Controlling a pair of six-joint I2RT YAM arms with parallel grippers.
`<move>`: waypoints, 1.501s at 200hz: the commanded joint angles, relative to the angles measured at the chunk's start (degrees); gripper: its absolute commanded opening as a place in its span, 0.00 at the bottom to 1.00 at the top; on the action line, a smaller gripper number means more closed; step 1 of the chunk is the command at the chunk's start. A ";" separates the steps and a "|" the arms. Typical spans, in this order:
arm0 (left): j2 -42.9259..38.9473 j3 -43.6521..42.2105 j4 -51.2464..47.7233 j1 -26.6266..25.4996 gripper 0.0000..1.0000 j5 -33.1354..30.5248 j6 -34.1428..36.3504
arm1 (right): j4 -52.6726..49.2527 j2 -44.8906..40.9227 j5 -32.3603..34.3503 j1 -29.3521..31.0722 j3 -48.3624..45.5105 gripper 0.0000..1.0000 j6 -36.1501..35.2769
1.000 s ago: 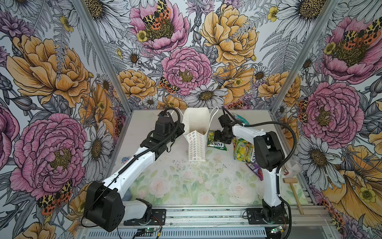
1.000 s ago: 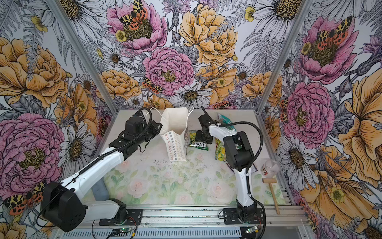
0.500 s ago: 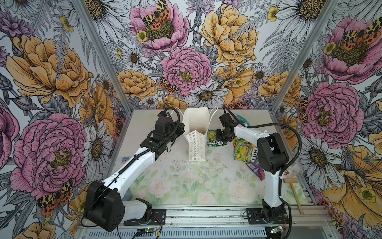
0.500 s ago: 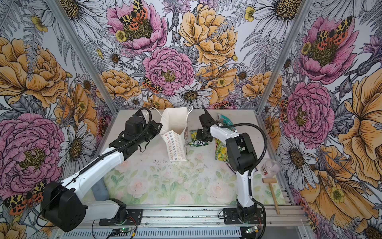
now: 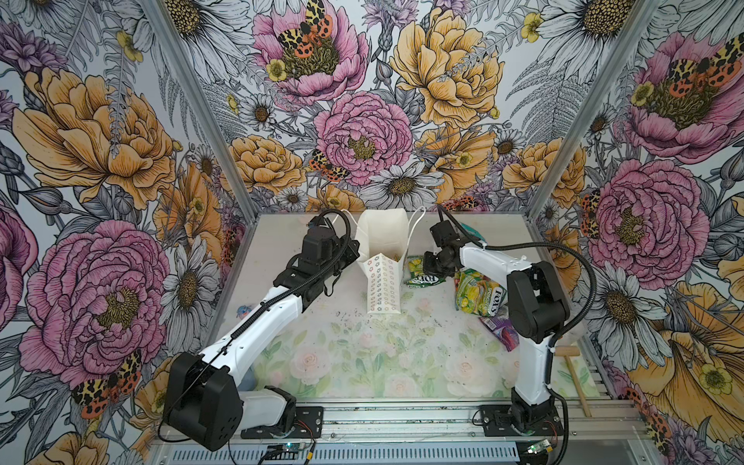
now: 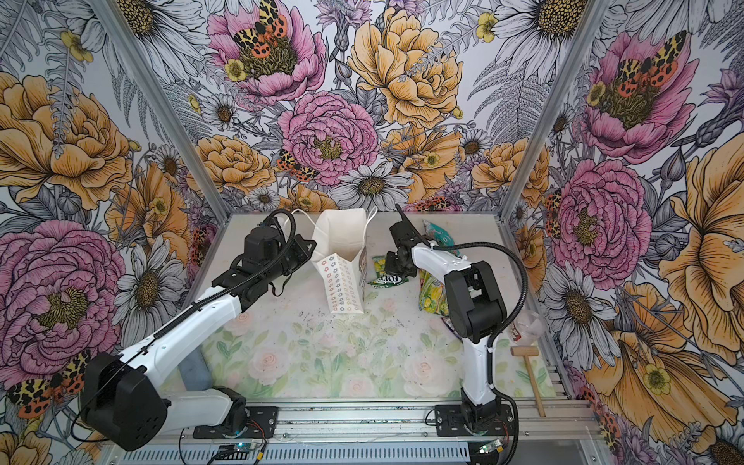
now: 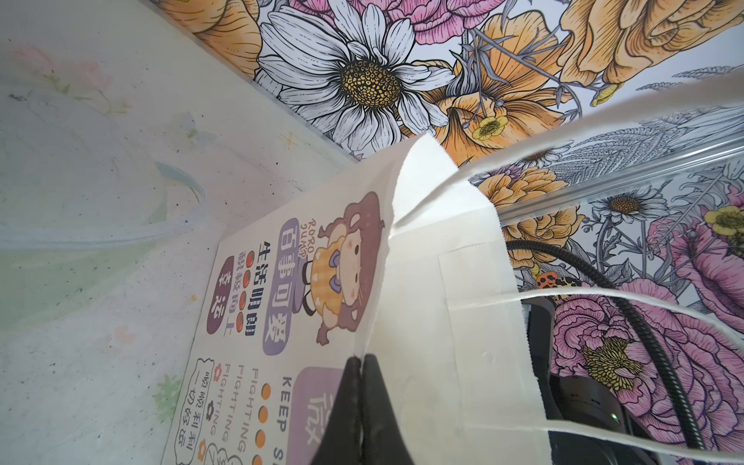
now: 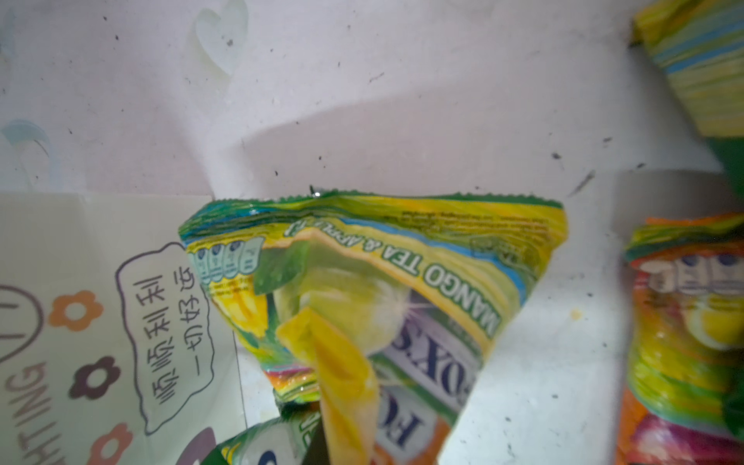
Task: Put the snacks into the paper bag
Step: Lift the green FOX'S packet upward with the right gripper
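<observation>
The right end effector [image 5: 431, 268] pinches the light, slippery packet [image 5: 420, 277] at mid-frame, likely safest by its crimped edge, while the left end effector [image 7: 359, 361] clamps the rim of the flimsy bag [image 7: 435, 342].

Bright, even light; soft wrist-view blur

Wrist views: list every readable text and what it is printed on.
"MANGO TEA & APPLE" on the green-yellow packet.
"FOX'S", partly folded away, on the same packet.
"RORO JUMP", "KEEP", "FIGHTING" on the paper bag.
"顺顺利利 一切好运" on the paper bag.
Packet's fine print: too small to read.
</observation>
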 commanded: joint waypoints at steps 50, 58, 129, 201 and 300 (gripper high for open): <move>0.72 -0.12 1.98 0.12 0.00 1.37 -0.45 | 0.32 -11.51 -1.14 -1.24 -0.17 0.00 2.21; 0.69 -0.14 1.98 0.08 0.00 1.53 -0.45 | 0.18 -12.35 -1.69 -1.43 0.03 0.00 2.17; 0.69 -0.23 2.04 0.15 0.00 1.68 -0.28 | -1.71 -20.73 1.20 -2.88 4.16 0.00 1.93; 0.43 -0.58 2.42 -0.04 0.00 1.94 -0.54 | -1.57 -26.77 7.03 -2.84 9.36 0.00 2.95; 0.51 -0.50 2.44 -0.25 0.00 1.68 -0.86 | 0.24 -31.49 12.56 -1.73 14.66 0.00 2.99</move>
